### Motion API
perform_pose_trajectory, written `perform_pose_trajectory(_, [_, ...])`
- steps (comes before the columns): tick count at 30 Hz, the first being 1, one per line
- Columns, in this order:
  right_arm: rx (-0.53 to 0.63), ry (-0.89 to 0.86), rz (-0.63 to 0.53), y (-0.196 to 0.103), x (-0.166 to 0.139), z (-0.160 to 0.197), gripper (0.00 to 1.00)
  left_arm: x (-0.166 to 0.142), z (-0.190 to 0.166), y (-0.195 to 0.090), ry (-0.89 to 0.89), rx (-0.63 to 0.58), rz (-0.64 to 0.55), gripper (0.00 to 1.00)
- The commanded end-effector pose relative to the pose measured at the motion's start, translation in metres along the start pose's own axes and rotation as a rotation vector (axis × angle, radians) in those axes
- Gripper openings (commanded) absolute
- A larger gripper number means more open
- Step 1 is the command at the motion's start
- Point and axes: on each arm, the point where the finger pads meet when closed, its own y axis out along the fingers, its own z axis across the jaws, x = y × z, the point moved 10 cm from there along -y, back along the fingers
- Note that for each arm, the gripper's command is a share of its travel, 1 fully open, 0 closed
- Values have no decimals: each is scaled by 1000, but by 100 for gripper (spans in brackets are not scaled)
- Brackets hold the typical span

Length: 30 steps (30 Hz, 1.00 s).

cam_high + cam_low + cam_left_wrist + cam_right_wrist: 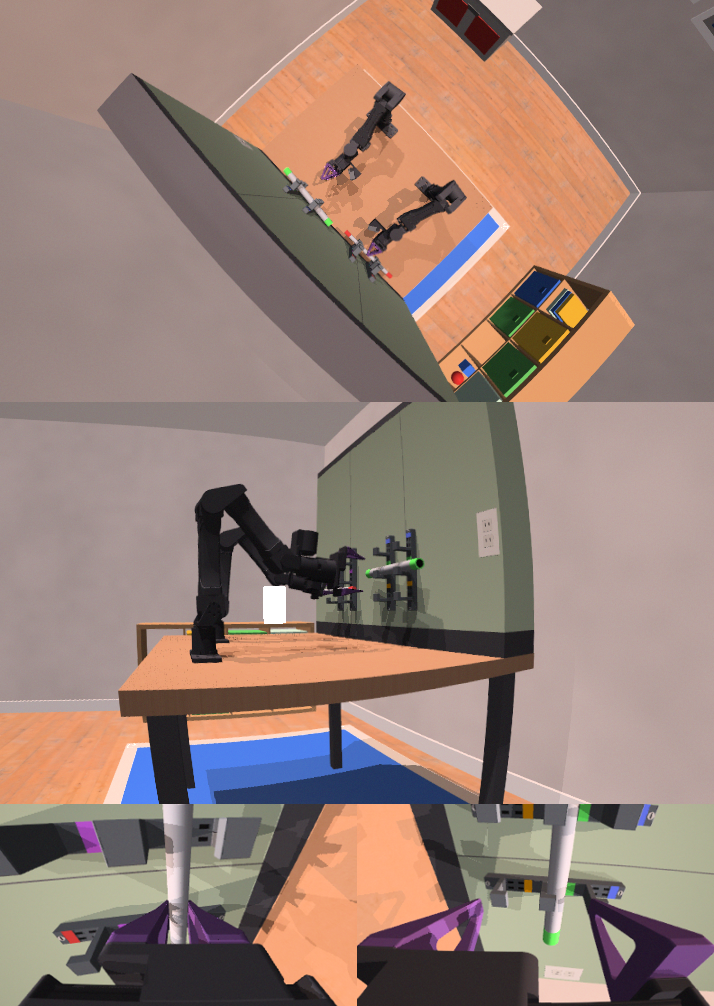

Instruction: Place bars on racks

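Note:
The red-ended bar is held by my left gripper, shut on it near mid-length. It runs across the left rack in front of the uprights. In the left wrist view it passes on the table side of the purple-labelled arms; the lowest labels are hidden. Red labels are at the rack's top. The green-ended bar lies across the right rack's middle arms, beside green labels. My right gripper is open, away from that bar.
The green wall panel stands behind both racks. Rack arms stick out above and below each bar. The right rack has blue labels above and orange labels below. The table top lies beneath.

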Motion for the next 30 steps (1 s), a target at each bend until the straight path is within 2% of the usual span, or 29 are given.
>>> perform_pose_trajectory(1, [-38,19,1,-6,1,-13,100,3,39,-11,-19,179,-5,0])
perform_pose_trajectory(30, [-35,18,2,-6,1,-12,100,3,34,-31,-19,180,-4,0])
